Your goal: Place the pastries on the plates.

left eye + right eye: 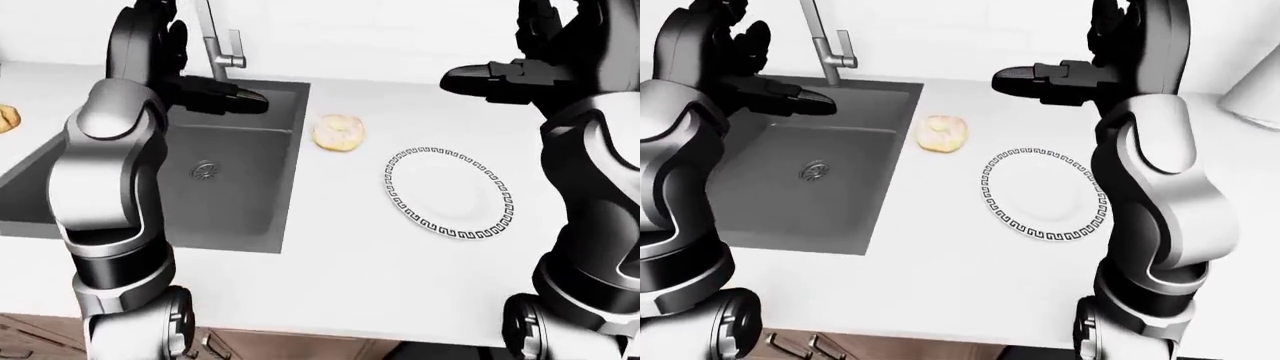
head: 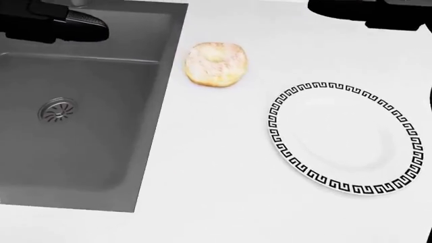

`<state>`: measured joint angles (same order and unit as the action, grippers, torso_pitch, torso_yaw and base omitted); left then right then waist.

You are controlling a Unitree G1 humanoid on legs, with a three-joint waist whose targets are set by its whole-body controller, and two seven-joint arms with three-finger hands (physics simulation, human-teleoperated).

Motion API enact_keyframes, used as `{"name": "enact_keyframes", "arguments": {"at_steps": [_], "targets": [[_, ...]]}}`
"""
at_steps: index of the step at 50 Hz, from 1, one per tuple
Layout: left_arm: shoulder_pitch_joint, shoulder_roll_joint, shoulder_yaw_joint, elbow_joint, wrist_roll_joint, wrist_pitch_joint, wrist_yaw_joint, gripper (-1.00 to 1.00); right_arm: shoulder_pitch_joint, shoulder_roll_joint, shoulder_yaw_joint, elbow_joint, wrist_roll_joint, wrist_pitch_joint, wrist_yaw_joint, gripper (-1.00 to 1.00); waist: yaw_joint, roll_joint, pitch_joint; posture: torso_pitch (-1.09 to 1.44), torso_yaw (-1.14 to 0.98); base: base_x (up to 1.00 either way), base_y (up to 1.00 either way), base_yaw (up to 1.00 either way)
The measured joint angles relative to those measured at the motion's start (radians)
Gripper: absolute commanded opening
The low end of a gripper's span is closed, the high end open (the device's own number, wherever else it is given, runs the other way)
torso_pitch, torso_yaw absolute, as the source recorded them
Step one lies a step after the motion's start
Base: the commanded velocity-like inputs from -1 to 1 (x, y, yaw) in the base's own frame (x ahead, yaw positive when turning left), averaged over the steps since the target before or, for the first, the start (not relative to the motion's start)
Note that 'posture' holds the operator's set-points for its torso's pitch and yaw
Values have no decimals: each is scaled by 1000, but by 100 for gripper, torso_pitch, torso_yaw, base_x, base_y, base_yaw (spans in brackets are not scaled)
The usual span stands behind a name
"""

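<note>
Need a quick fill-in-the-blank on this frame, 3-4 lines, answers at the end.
1. The ring-shaped pastry lies on the counter between the plate and the ____.
2. The plate, rimmed with a black key pattern, holds ____ pastries.
3. In the left-eye view, a second pastry shows at the ____ edge of the picture.
4. The left hand hovers above the ____, while the right hand holds nothing.

Missing words: sink; no; left; sink
</note>
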<state>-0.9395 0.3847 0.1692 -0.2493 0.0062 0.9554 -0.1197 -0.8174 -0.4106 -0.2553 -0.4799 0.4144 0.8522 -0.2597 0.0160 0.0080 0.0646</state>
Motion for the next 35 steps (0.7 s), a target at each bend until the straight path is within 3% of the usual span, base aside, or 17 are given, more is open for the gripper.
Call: {"name": "enact_keyframes", "arguments": {"at_steps": [7,11,17,22,26,29,31,33,35], "targets": [[7,-3,1,19,12,8,-4,100,5,-12,1,7,6,12,-7,100,8,-26,14,0,0,0,0,0],[-9,-5,-8,32,15,1,-12,100,-11,-18,-1,21,2,16,-8,100,15,-64,8,0,0,0,0,0],[-11,-13,-16,34,16,-5,-25,100,-8,-30,-17,4,-9,17,-13,100,9,-38,-5,0,0,0,0,0],[-7,-6,4,22,28,-1,-22,100,-12,-31,-5,15,10,40,-20,100,-14,-10,-8,0,0,0,0,-100],[-9,-15,-19,26,19,-1,-29,100,-21,-43,-30,2,13,43,-34,100,-35,-15,-40,0,0,0,0,-100],[-19,-12,-23,28,18,-6,-33,100,-30,-48,-31,-11,12,26,-37,100,-34,23,-24,0,0,0,0,-100],[-24,-5,-16,23,22,-7,-34,100,-40,-51,-23,-9,17,25,-34,100,-20,70,-12,0,0,0,0,-100],[-17,-7,-10,27,28,-9,-33,100,-17,-59,-10,-19,14,30,-30,100,-12,68,4,0,0,0,0,0],[-22,-6,-16,35,29,-6,-36,100,-24,-48,-18,-6,9,46,-30,100,-19,55,2,0,0,0,0,0]]}}
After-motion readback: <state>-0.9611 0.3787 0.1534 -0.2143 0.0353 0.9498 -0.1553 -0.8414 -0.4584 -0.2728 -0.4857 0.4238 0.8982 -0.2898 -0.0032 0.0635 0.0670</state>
